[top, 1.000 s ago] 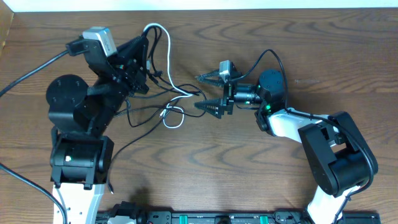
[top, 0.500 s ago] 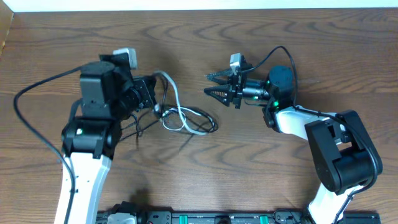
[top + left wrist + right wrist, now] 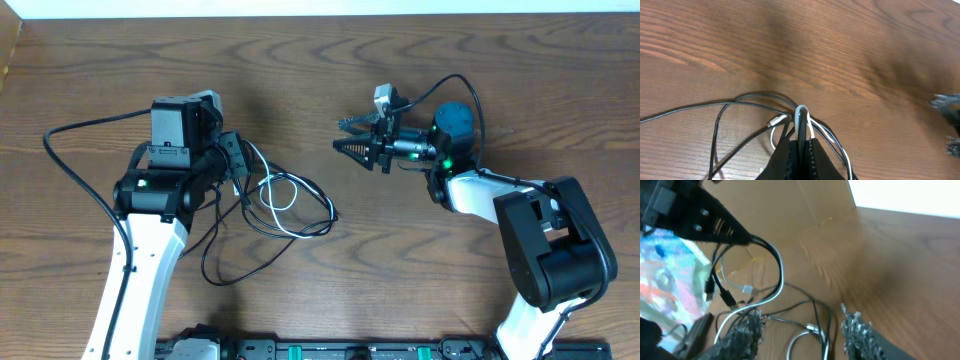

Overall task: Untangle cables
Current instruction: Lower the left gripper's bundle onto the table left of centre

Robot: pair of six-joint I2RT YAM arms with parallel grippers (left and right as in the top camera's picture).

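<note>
The left gripper (image 3: 801, 142) is pinching a white loop of the cables (image 3: 285, 205), light, limp cords sprawling tangled on the table (image 3: 400, 280) just beside it, while the right gripper (image 3: 352, 152) is hanging half-open and empty, probably best taking a free strand.

Robotics lab: two arms (image 3: 140, 270) at wooden table (image 3: 320, 290).

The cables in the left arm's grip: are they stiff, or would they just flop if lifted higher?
Probably floppy: the cables droop from the left gripper in loose curves and lie in slack loops on the table. Likely light, since the thin strands hang from one pinch. They may snag rather than slide apart, as strands cross one another.
</note>
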